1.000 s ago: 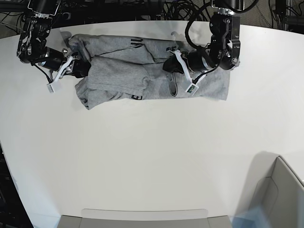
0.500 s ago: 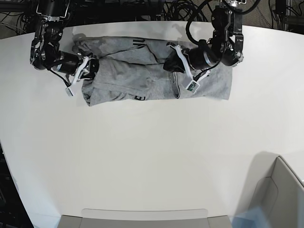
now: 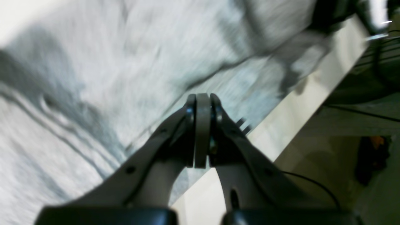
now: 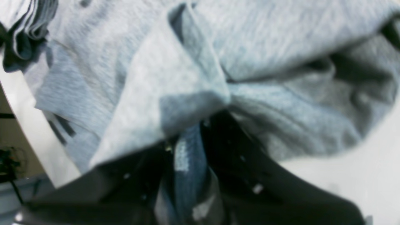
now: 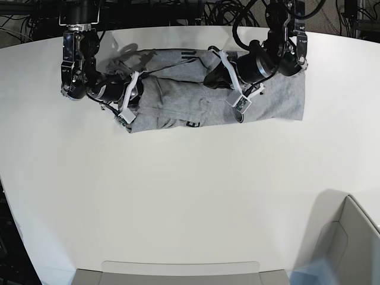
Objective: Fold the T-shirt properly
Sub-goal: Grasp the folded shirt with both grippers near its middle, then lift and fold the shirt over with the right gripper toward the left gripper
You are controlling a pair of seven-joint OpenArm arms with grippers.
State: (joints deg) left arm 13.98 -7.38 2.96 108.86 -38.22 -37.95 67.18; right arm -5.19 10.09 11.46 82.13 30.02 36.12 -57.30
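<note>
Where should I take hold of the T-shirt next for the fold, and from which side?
Probably the T-shirt's bunched end, on the base view's left, coming in from that side: the cloth is already at the right gripper there with bare table beside it. The other end lies smooth and free.

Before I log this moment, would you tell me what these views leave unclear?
- T-shirt print: base view, folds hide all but small dark marks.
- Right gripper: right wrist view, blurred, cloth covers its tips; grip uncertain.
- Left gripper: left wrist view, motion blur smears the cloth beyond; shut, apparently on nothing.
</note>
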